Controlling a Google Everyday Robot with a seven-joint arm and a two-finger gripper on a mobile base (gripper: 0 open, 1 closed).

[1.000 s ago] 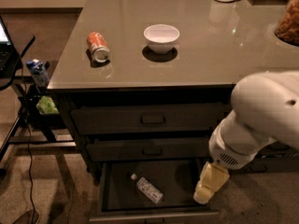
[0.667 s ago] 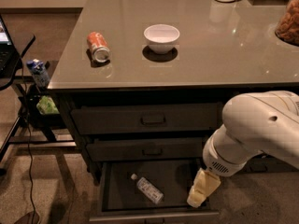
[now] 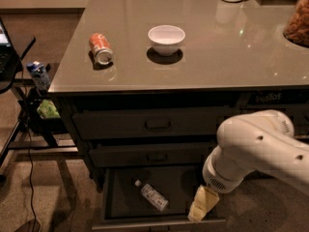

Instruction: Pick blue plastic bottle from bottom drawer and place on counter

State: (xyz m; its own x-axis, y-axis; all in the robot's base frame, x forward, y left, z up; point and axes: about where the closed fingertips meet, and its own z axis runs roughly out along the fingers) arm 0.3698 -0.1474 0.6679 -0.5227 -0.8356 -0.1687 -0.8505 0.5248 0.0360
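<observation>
The counter point(image 3: 231, 57) forms the placement surface above the drawer stack. The bottom drawer point(image 3: 125, 202) stands pulled out, giving access from above. My gripper point(image 3: 202, 206) hangs at the drawer's near right corner, holding nothing; whether it is open or closed, I cannot tell. The blue plastic bottle point(image 3: 152, 196) lies on its side on the drawer floor, left of the gripper and apart from it.

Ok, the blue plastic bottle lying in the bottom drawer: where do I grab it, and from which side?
Grip the blue plastic bottle mid-body, from above. It lies flat and diagonal, cap toward the back left, so close across its narrow width; the walls of the bottom drawer likely block a sideways approach. The gripper hangs at the drawer's right front, not touching it.
</observation>
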